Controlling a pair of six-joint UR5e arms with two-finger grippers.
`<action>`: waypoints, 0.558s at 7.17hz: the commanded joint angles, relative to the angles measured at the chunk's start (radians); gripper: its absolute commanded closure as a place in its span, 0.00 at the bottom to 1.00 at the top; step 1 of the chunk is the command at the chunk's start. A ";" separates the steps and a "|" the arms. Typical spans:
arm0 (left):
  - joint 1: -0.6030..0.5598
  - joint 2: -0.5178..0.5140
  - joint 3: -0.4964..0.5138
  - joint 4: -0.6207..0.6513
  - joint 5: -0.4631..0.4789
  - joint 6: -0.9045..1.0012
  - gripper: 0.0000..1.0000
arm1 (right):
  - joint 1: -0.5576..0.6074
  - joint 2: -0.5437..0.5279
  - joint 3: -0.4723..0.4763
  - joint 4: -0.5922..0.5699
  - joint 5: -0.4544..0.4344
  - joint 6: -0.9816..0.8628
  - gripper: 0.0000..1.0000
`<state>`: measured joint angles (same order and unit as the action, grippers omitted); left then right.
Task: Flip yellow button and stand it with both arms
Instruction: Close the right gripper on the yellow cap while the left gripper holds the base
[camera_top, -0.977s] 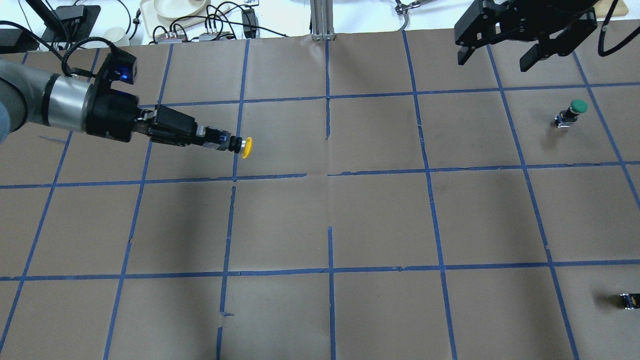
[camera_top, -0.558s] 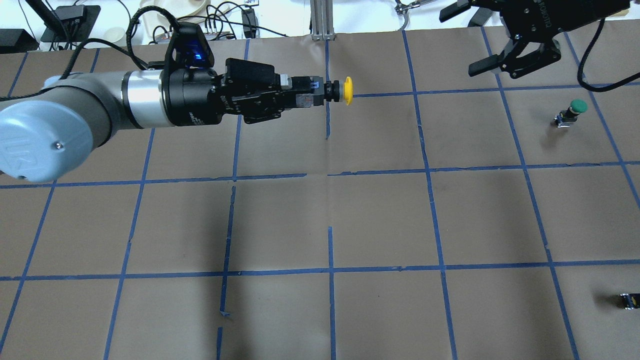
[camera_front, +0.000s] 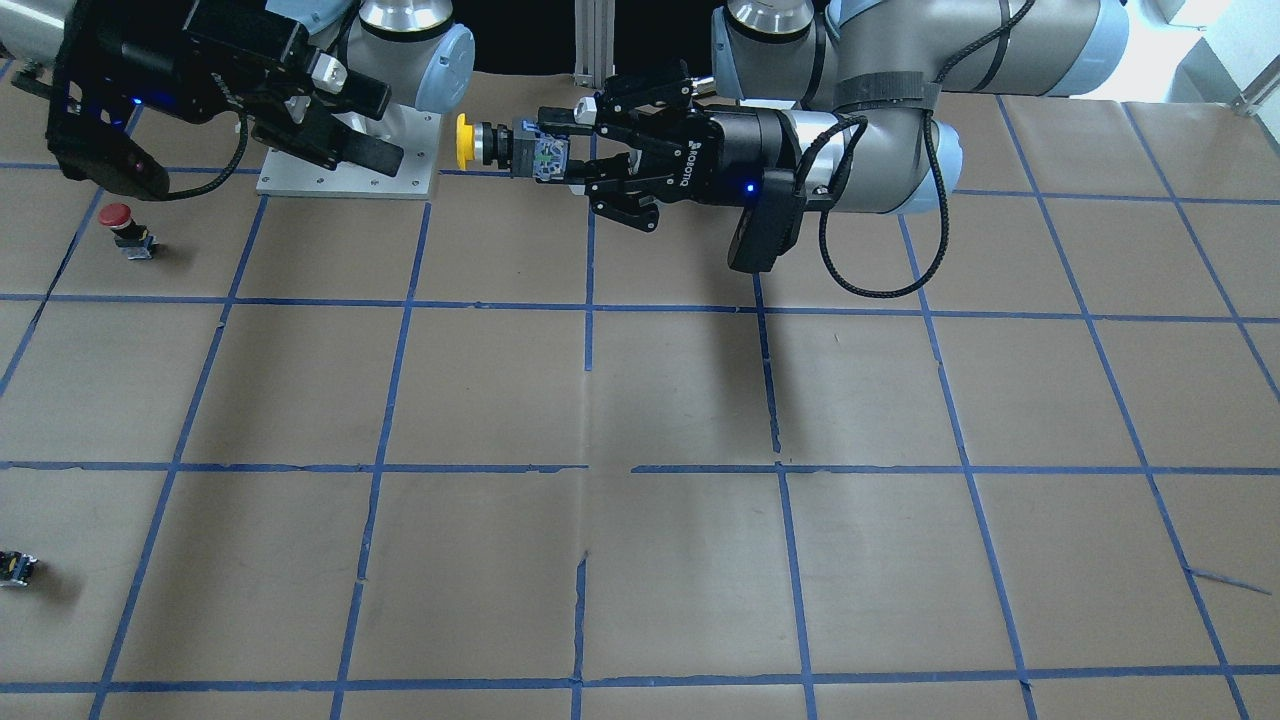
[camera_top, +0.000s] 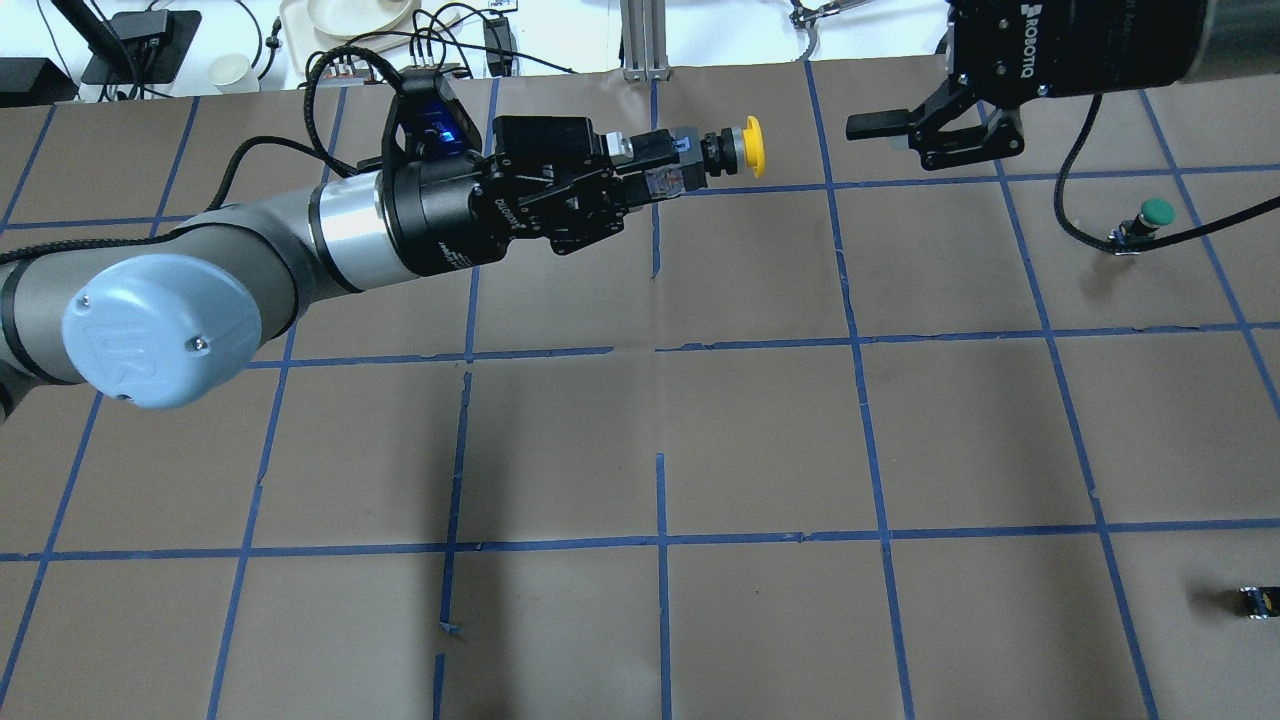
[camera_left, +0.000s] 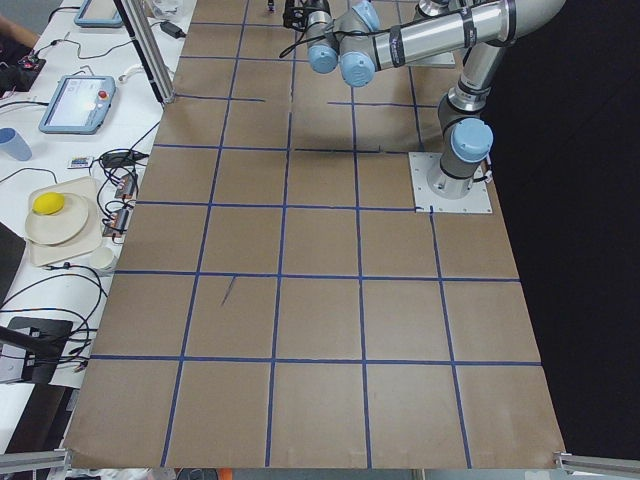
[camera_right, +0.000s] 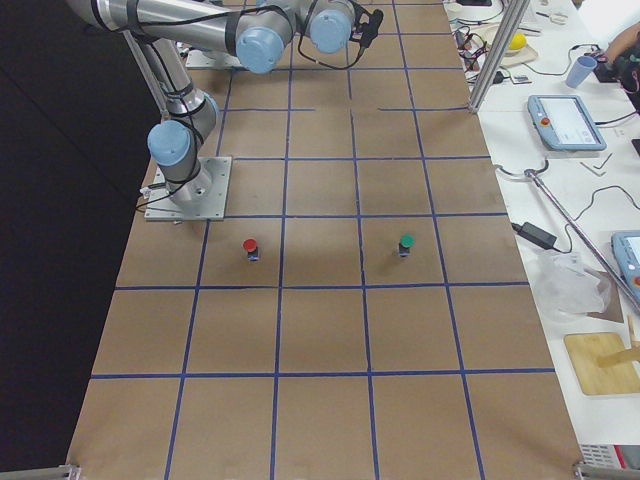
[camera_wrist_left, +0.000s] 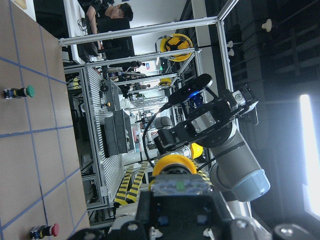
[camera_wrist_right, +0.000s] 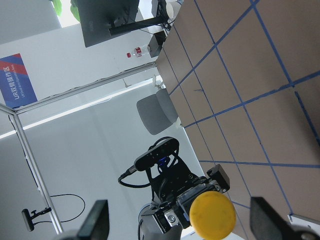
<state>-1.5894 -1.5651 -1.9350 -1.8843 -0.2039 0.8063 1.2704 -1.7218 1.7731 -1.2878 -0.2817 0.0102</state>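
Shift since a moment ago: your left tool (camera_top: 668, 163), pinching the yellow button (camera_top: 750, 147) by its body, has carried it rightward in mid-air, cap facing the right tool (camera_front: 392, 130), fingers spread wide. Brown desk (camera_top: 760, 440), blue tape grid (camera_top: 900, 339); green button (camera_top: 1150, 220) stands at its right.

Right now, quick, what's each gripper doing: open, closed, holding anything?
Left gripper: closed on the yellow button, gripping its body with the cap sticking out.
Right gripper: open, holding nothing.
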 joint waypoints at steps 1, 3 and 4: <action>-0.023 0.005 -0.001 0.001 -0.026 0.001 0.98 | 0.003 -0.022 0.051 -0.011 0.013 0.002 0.00; -0.026 0.010 0.001 0.001 -0.026 0.001 0.98 | 0.012 -0.027 0.048 -0.015 0.013 0.011 0.04; -0.026 0.008 0.002 0.004 -0.026 0.002 0.98 | 0.026 -0.027 0.045 -0.019 0.013 0.013 0.06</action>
<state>-1.6140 -1.5568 -1.9341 -1.8831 -0.2297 0.8072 1.2831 -1.7480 1.8207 -1.3026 -0.2690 0.0197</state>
